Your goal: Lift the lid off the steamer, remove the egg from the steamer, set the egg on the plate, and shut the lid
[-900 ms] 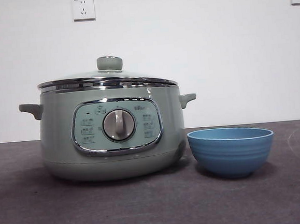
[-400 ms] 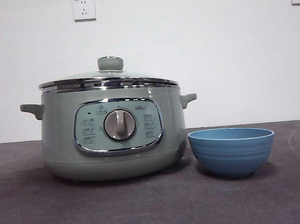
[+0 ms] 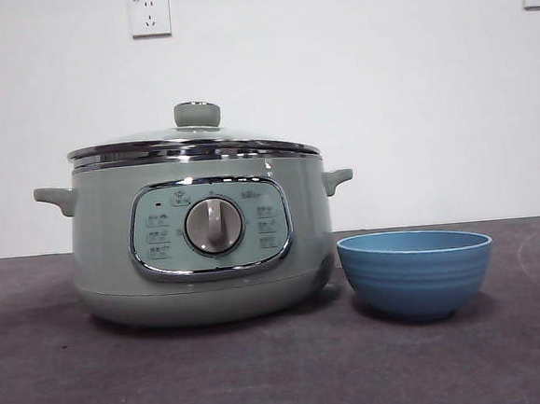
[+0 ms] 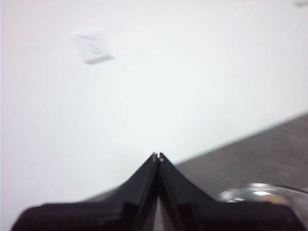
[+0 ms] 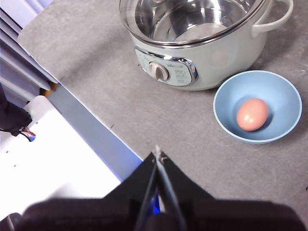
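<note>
Both grippers hang empty, jaws pressed together: the left gripper (image 4: 157, 156) and the right gripper (image 5: 158, 153). The egg (image 5: 252, 114) lies in the plate (image 3: 416, 273), right of the steamer (image 3: 201, 235), whose lid (image 3: 193, 135) is on.

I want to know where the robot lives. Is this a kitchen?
Probably not: more likely a lab or test room. The steamer and plate sit on a bare grey table before a blank white wall with only sockets.
</note>
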You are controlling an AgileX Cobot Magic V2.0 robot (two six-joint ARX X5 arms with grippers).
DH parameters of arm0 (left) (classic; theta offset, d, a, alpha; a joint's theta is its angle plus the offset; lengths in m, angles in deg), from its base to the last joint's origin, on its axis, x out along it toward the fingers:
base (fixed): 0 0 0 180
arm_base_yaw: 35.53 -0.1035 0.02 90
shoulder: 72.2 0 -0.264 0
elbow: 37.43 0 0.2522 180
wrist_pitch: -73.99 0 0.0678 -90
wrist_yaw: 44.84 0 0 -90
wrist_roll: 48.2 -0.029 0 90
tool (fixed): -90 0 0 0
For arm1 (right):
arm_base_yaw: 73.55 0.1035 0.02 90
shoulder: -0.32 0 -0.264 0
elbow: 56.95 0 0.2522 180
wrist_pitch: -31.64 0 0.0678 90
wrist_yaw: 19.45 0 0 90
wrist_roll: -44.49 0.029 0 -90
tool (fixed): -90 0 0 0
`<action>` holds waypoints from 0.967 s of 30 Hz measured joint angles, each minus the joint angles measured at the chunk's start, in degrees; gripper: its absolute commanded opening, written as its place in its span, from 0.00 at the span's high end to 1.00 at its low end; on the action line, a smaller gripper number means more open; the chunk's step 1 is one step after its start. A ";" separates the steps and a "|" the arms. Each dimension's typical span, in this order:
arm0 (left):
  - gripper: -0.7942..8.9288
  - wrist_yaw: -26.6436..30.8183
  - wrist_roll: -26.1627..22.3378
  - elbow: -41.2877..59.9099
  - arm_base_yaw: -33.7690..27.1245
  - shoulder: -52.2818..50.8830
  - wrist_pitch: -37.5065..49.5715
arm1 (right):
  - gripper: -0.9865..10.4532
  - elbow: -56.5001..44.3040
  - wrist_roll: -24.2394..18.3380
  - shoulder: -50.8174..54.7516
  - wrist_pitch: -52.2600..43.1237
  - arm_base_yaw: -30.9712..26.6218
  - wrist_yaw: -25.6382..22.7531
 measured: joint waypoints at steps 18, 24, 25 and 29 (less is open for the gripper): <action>0.92 2.64 -0.57 48.30 -6.34 -26.03 15.26 | 0.91 0.00 0.00 -0.02 -0.02 0.00 0.00; 0.92 5.68 2.01 53.31 -6.34 -30.05 13.05 | 0.91 0.00 0.00 -0.02 -0.02 0.00 0.00; 0.92 6.03 2.62 53.94 -6.34 -30.77 12.20 | 0.91 0.00 -0.02 -0.02 0.00 0.00 0.00; 0.92 6.23 4.57 55.36 -6.34 -33.51 7.98 | 0.91 0.00 0.00 -0.02 0.00 0.00 0.00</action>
